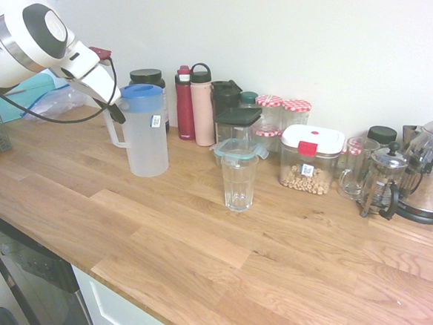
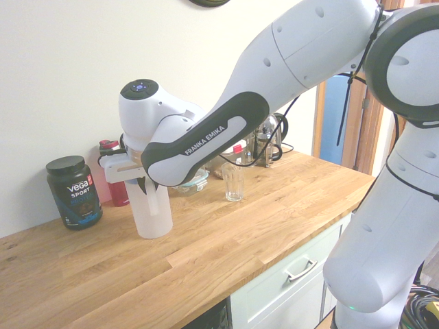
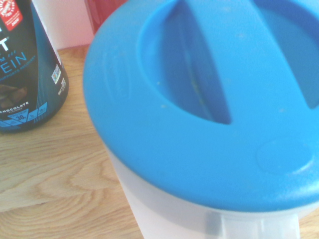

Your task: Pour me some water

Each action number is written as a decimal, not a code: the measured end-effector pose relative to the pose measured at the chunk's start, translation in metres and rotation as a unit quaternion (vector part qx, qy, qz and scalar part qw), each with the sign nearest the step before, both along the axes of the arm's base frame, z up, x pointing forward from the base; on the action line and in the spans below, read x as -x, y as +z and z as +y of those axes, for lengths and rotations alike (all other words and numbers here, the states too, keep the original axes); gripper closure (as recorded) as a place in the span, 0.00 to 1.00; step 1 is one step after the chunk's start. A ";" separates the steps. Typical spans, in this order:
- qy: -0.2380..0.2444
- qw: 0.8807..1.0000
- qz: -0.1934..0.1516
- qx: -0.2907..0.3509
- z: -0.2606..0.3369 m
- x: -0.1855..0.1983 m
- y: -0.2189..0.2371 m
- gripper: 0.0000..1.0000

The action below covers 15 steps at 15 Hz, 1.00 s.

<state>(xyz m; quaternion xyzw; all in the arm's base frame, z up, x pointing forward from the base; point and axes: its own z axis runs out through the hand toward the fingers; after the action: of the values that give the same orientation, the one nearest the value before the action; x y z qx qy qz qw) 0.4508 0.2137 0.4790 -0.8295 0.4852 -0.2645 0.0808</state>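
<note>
As seen from the first exterior view, whose left and right are used throughout, the tool (image 1: 116, 114) is pressed together on the upper part of the handle (image 1: 111, 133), at the left side of the pitcher (image 1: 148, 149). The arm reaches in from the left, its wrist slanting down to the grip. Just beyond the pitcher, on the far side, stands the black protein tub (image 2: 74, 195), with the red bottle (image 1: 185, 109) and the pink bottle (image 1: 202, 111) to its right. Farther right along the wall, the cereal container (image 1: 308, 163) has a white lid with a red tab, followed by the glass mug (image 1: 354, 168), the French press (image 1: 385, 177) and the kettle (image 1: 429, 170). Close behind the drinking glass (image 1: 238, 183) sits a clear storage box with a pale blue lid (image 1: 238, 148); whether the two touch cannot be told. The pitcher stands upright on the wooden counter (image 1: 169, 233), its body translucent and whitish, its blue lid (image 1: 142, 97) in place, a printed label on its side. The drinking glass, clear and upright, stands to the right of the pitcher and nearer the front edge; the level of water inside the pitcher cannot be made out
</note>
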 end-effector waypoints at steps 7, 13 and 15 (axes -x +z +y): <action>0.058 0.998 0.016 0.018 -0.026 0.064 0.076 1.00; 0.208 0.970 0.119 0.040 -0.126 0.153 0.105 1.00; 0.226 0.965 0.127 0.043 -0.160 0.172 0.118 1.00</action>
<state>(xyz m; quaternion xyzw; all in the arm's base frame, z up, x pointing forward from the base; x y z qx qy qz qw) 0.2788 0.0538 0.5972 -0.9471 0.2795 -0.1524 0.0403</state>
